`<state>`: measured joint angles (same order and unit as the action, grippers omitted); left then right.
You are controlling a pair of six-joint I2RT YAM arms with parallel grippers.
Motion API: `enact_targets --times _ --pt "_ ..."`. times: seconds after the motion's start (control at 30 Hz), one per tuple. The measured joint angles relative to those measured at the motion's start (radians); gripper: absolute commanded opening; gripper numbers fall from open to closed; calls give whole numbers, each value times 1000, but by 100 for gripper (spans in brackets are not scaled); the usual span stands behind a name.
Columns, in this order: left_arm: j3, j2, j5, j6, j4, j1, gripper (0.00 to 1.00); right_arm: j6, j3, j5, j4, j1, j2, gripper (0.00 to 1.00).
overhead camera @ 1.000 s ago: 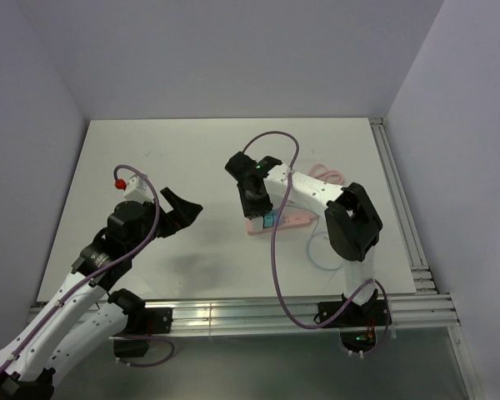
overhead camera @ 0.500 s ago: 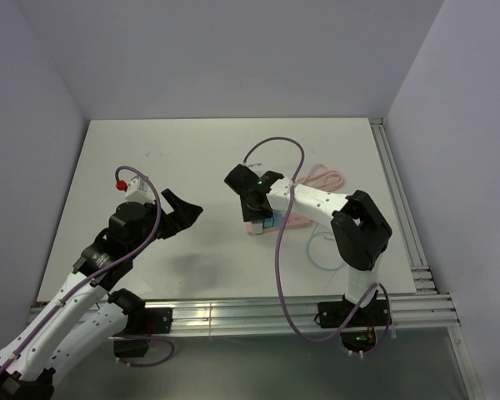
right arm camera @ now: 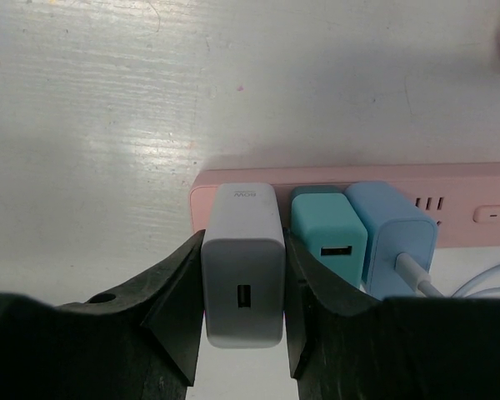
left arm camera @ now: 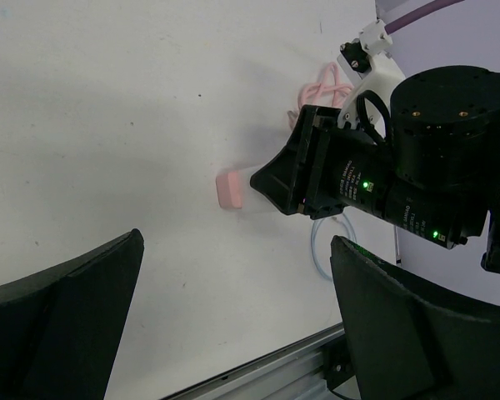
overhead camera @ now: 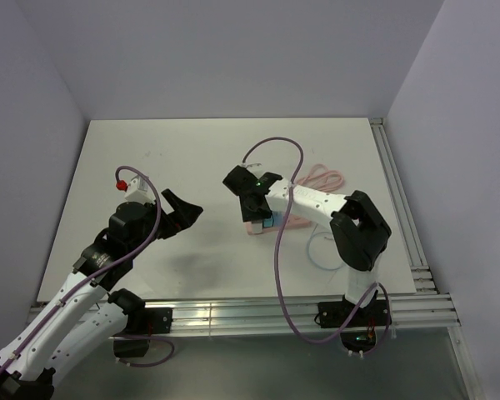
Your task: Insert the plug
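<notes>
Seated upright in the pink power strip (right arm camera: 467, 187): the plug (right arm camera: 328, 242), between the white block (right arm camera: 242, 221) and a blue adapter (right arm camera: 392, 237). Just beside the right gripper (right arm camera: 242, 292), clamped on the white block instead; possibly touching one finger. Spread wide, well apart: the left gripper (left arm camera: 236, 250).

overhead, the right gripper (overhead camera: 257, 213) covers part of the power strip (overhead camera: 252, 227); its right end leaves the wrist frame; the white block (right arm camera: 243, 262) hides its own underside

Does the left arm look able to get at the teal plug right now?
Probably not cleanly: the right gripper clamps the white block beside the teal plug, one finger wedged between them, crowding that end of the power strip. The left gripper is open.
</notes>
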<state>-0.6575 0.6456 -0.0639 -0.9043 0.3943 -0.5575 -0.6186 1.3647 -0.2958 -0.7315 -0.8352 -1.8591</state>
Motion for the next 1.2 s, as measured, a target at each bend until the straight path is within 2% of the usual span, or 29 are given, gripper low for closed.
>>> enact_targets --times 0.03,0.1,0.13,0.2,0.23,0.33,0.47,0.53,0.73,0.97,1.07,1.2 --pt "0 0 0 0 0 0 99 3 1 0 2 0 7 17" --pt "0 0 0 0 0 0 99 14 21 1 -14 0 3 27" --pt "0 1 0 0 0 0 99 19 36 2 -27 0 -5 41" --pt "0 6 0 1 1 0 99 32 82 2 -67 0 -31 56" --pt "0 8 0 1 3 0 99 41 109 4 -87 0 -49 67" --pt "0 11 -2 1 24 0 99 61 172 16 -115 -3 -96 81" --pt "0 -3 -6 0 48 0 99 83 249 22 -157 -7 -103 86" --pt "-1 -18 -14 0 60 0 99 88 278 13 -169 -7 -89 98" --pt "-6 -53 -51 0 108 0 99 95 242 -77 -153 -7 86 100" --pt "0 -62 -64 -18 120 0 100 34 -95 -240 -7 -29 386 100" --pt "23 -62 -63 -35 119 0 100 2 -262 -298 63 -93 466 100" --pt "66 -65 -35 -63 112 0 99 -25 -455 -299 162 -172 614 100"
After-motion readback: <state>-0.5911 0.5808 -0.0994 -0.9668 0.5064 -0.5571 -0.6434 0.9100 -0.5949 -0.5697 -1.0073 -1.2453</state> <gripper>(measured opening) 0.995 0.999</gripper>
